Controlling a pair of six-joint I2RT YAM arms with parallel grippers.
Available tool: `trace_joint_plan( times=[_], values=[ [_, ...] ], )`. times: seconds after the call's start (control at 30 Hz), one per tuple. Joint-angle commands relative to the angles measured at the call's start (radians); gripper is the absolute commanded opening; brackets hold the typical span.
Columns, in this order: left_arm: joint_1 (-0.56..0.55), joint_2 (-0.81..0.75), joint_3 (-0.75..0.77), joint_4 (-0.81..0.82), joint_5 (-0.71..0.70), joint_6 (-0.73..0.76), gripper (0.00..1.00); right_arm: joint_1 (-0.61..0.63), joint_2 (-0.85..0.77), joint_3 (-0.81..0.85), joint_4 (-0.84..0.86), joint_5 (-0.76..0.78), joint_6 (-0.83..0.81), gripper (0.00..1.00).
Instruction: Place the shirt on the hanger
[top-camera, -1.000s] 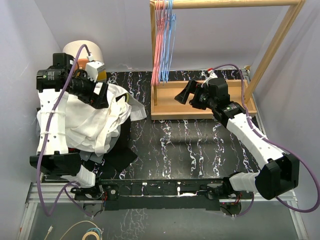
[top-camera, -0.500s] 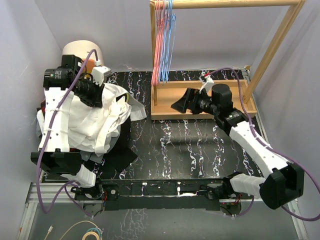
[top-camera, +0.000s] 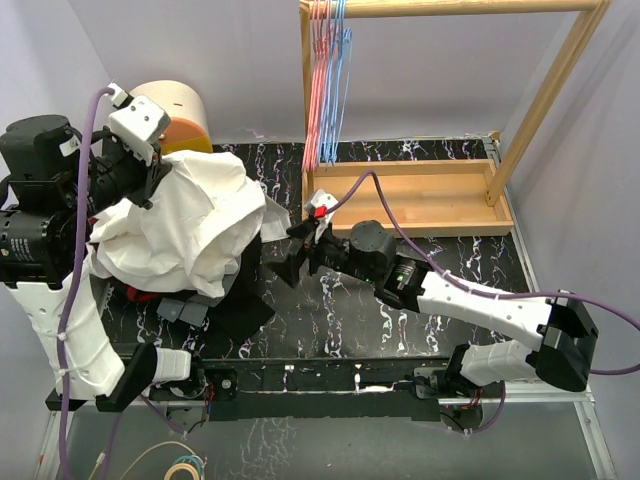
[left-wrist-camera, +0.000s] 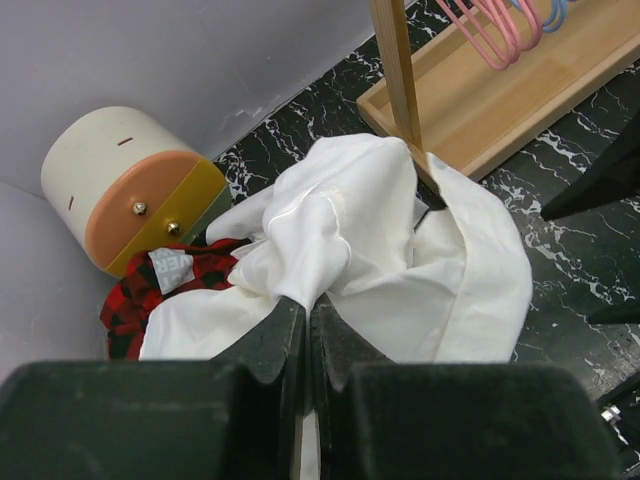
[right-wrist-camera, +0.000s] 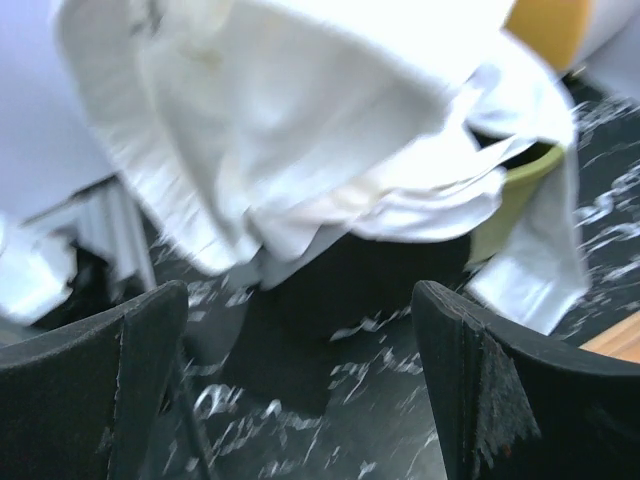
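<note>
The white shirt (top-camera: 185, 225) hangs bunched at the table's left, lifted off the pile. My left gripper (top-camera: 150, 165) is shut on a fold of the shirt (left-wrist-camera: 330, 240) and holds it up. My right gripper (top-camera: 292, 252) is open and empty, well above the table just right of the shirt's hanging edge (right-wrist-camera: 300, 130). Several light-blue hangers hang on the wooden rack's rail at the back, beside pink-red hangers.
A red-and-black plaid garment (left-wrist-camera: 150, 295) and dark cloth (top-camera: 235, 300) lie under the shirt. A cream cylinder with an orange and yellow end (top-camera: 175, 110) stands at the back left. The wooden rack (top-camera: 420, 195) with its tray base stands at the back right.
My left gripper has risen and lifted the shirt off the pile. My right arm has swung left from the rack's tray to the table's middle, close to the shirt.
</note>
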Motion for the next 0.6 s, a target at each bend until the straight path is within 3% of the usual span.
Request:
trace_joint_plan(
  times=[0.0, 0.23, 0.57],
  values=[
    [-0.003, 0.025, 0.005, 0.024, 0.021, -0.011, 0.00, -0.002, 0.042, 0.033, 0.338, 0.242, -0.071, 0.98],
    [-0.003, 0.025, -0.009, 0.024, 0.030, -0.013, 0.00, 0.010, 0.104, -0.049, 0.584, 0.177, -0.476, 0.98],
    [-0.003, 0.025, -0.022, 0.016, 0.044, -0.008, 0.00, 0.057, 0.210, 0.003, 0.639, 0.205, -0.637, 0.98]
  ],
)
